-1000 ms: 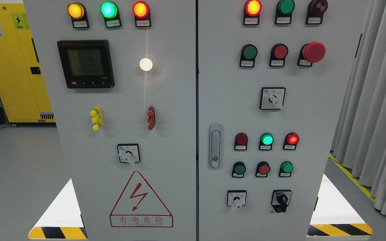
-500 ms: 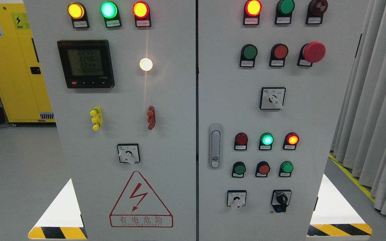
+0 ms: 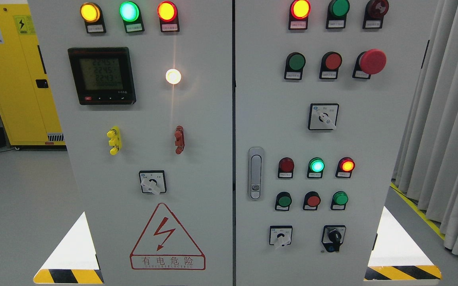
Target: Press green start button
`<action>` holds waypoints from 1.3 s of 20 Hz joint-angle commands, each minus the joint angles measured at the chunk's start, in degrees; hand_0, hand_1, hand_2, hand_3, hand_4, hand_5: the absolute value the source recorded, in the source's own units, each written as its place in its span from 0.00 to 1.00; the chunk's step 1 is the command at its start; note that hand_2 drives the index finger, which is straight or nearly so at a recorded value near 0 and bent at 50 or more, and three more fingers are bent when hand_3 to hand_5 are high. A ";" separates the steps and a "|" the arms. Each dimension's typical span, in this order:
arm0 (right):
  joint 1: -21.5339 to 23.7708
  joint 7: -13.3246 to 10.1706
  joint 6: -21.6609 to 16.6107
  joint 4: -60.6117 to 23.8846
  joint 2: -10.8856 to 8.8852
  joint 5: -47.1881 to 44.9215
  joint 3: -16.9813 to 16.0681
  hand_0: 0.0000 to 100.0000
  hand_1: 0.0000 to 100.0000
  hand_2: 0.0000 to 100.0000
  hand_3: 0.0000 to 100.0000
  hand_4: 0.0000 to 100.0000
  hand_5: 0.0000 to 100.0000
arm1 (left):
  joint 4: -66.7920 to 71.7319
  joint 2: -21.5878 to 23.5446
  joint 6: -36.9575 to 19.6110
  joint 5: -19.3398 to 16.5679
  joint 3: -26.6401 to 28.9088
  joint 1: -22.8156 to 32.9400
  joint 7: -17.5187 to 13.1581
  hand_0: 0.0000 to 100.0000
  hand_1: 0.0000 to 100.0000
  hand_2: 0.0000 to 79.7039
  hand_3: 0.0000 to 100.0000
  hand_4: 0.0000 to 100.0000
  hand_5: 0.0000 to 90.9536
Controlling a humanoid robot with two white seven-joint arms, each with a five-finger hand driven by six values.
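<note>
A grey electrical cabinet (image 3: 197, 119) with two doors fills the head view. The right door carries green push buttons: one in the upper row (image 3: 296, 62), and two in the lower row, at its left end (image 3: 284, 200) and its right end (image 3: 340, 198). I cannot read the labels, so I cannot tell which one is the start button. Red push buttons (image 3: 333, 61) (image 3: 313, 200) sit beside them. A red mushroom stop button (image 3: 372, 61) is at the upper right. Neither of my hands nor arms is in view.
Lit indicator lamps run along the top of both doors and at the right door's middle (image 3: 316, 165). A meter display (image 3: 101, 75), rotary selector switches (image 3: 323, 116) and a door handle (image 3: 255, 173) are on the panel. A yellow cabinet (image 3: 10, 79) stands at left, grey curtains (image 3: 443, 119) at right.
The meter's digits flicker slightly. Nothing else in view has moved.
</note>
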 commanded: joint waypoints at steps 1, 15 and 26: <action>-5.30 0.25 -0.01 -10.84 -0.70 1.39 -1.87 0.27 0.62 0.02 0.63 0.66 0.50 | -1.76 -0.16 0.05 0.00 -0.03 0.00 -0.04 0.12 0.56 0.00 0.00 0.00 0.00; -20.33 2.80 -0.01 -2.06 -2.90 2.44 -1.34 0.28 0.63 0.04 0.61 0.63 0.47 | -1.76 -0.16 0.05 0.00 -0.03 0.00 0.05 0.12 0.56 0.00 0.00 0.00 0.00; -23.68 4.56 0.07 3.04 -2.38 2.53 -1.16 0.28 0.63 0.04 0.61 0.64 0.49 | -1.76 -0.16 0.05 0.00 -0.03 0.00 0.05 0.12 0.56 0.00 0.00 0.00 0.00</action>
